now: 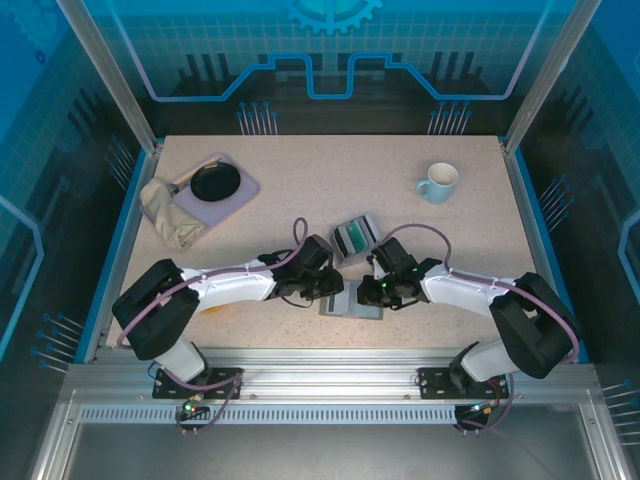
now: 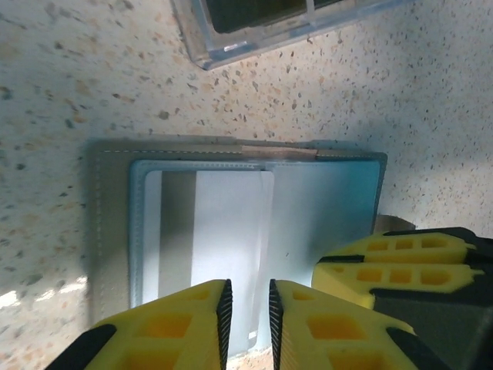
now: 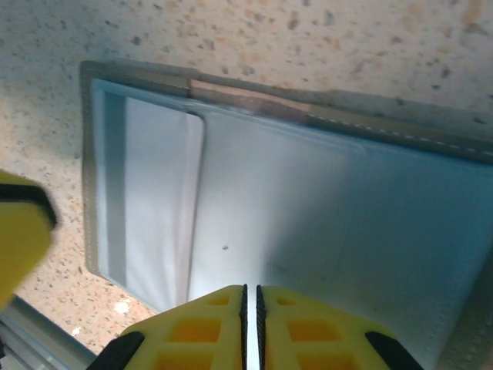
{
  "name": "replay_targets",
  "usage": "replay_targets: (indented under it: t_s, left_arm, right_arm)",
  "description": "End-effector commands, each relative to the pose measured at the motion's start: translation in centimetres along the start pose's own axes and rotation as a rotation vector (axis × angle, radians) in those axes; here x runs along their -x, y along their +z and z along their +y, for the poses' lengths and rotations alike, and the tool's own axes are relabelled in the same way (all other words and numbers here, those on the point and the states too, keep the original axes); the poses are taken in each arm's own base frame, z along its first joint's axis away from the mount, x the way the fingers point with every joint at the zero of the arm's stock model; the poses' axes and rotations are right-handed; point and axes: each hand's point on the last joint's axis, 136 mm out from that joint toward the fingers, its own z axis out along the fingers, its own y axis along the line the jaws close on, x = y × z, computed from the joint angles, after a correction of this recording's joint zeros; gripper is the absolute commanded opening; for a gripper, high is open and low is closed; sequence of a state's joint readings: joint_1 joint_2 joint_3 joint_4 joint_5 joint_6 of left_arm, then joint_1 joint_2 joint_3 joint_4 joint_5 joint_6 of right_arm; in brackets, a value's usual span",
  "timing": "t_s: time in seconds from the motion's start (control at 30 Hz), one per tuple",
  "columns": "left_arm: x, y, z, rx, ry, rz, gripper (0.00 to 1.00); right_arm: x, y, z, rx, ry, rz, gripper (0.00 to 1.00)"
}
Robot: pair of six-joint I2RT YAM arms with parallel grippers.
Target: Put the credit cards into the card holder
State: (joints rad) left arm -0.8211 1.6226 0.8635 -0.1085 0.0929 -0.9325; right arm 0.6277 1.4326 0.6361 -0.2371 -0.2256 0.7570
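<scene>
Now, left claw [image 2: 249,299] barely ajar, right claw [image 3: 249,297] closed, both over card holder [image 2: 327,204]

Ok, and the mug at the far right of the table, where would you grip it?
Probably the rim wall of the mug, on the side away from its handle, coming straight down with one finger inside. It stands upright, mouth open, with the handle jutting left.

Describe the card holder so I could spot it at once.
On the speckled table, look at the middle of the near edge, where the left arm and right arm meet. The card holder lies flat there, open: a thin grey case with pale-blue lining, unlike the clear slotted box behind it.
</scene>
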Motion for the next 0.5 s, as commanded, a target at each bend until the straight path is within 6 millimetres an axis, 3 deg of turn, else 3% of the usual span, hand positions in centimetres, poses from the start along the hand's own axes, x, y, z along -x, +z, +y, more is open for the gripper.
replay_targets:
  t_s: [0.0,0.13,0.33,0.47]
  left_arm:
    - [-1.0,1.7,-0.9,-0.047,0.008,0.071,0.22]
    - [-1.7,3.0,0.3,-0.02,-0.033,0.103,0.2]
    - [-2.2,3.2,3.9,0.104,-0.088,0.085,0.18]
    - [-2.5,3.0,5.4,0.14,-0.107,0.078,0.17]
  right_arm:
    - [0.9,0.0,1.9,0.078,-0.03,-0.004,0.13]
    - [0.5,0.8,1.3,0.054,-0.023,0.024,0.13]
    - [-1.0,0.7,-3.6,-0.182,-0.025,0.082,0.11]
    - [-1.4,-0.4,-5.3,-0.253,-0.03,0.076,0.11]
